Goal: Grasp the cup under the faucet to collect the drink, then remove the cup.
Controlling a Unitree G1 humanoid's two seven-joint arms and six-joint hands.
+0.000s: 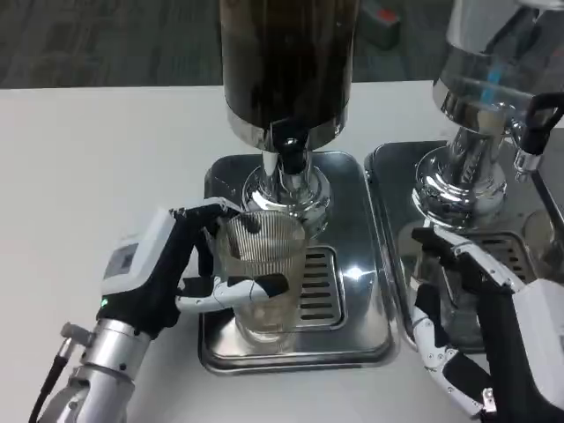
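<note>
The ribbed clear cup (pixel 261 273) stands upright on the steel drip tray (pixel 352 344), its long axis vertical and its open mouth facing up, in front and to the left of the black faucet (pixel 289 145) of the dark drink dispenser (pixel 286 62). The left hand (pixel 181 273) wraps the cup from the robot's left side: fingers (pixel 256 286) curl across its front lower wall while others press at the rim behind, so the cup sits clasped within that hand. The right hand (pixel 463 308) hangs well apart to the right, over a 2nd tray (pixel 392 163) beneath a 2nd dispenser (pixel 489 79) with a clear tank, its fingers spread and holding nothing. A small light panel on the back of the left hand carries markings too small to read; no brand or label is legible on the cup or dispensers.
</note>
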